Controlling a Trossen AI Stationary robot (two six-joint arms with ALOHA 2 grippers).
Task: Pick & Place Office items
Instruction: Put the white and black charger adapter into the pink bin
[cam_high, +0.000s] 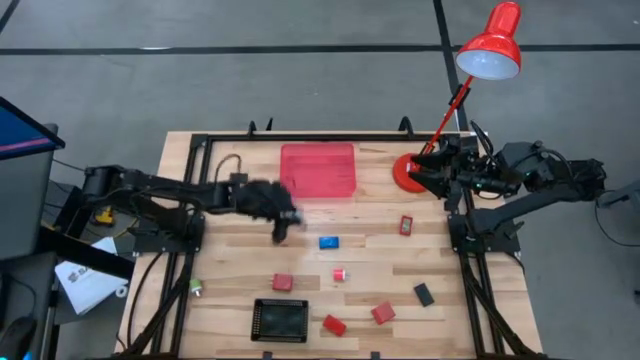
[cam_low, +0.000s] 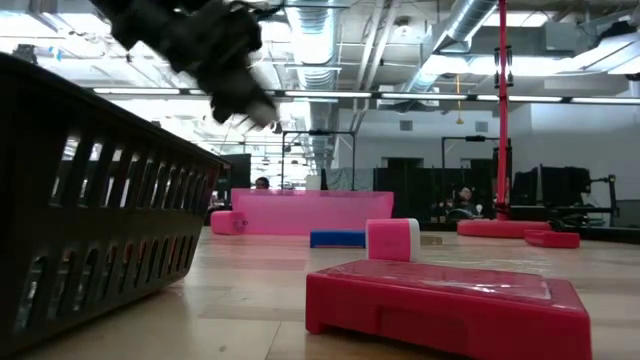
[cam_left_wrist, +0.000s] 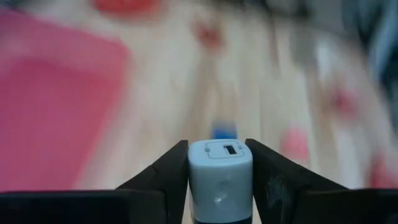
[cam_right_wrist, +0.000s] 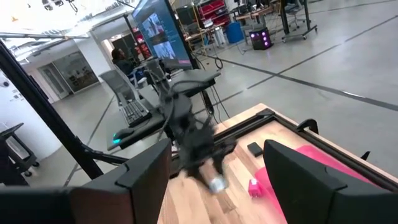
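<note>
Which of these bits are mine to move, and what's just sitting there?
Job items: white piece held in the left gripper; blue block; red blocks; black rectangle; red-and-white pieces.

Lying about: lamp; pink tray; black basket; right gripper, waiting by the lamp base.

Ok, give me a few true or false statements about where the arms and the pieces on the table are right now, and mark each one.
1. The left gripper is shut on a pale grey piece. True.
2. The right gripper hangs over the black basket. False: it waits beside the red lamp's base.
3. The blue block lies in the pink tray. False: it lies on the bare table.
4. The right gripper's jaws are open and hold nothing. True.
</note>
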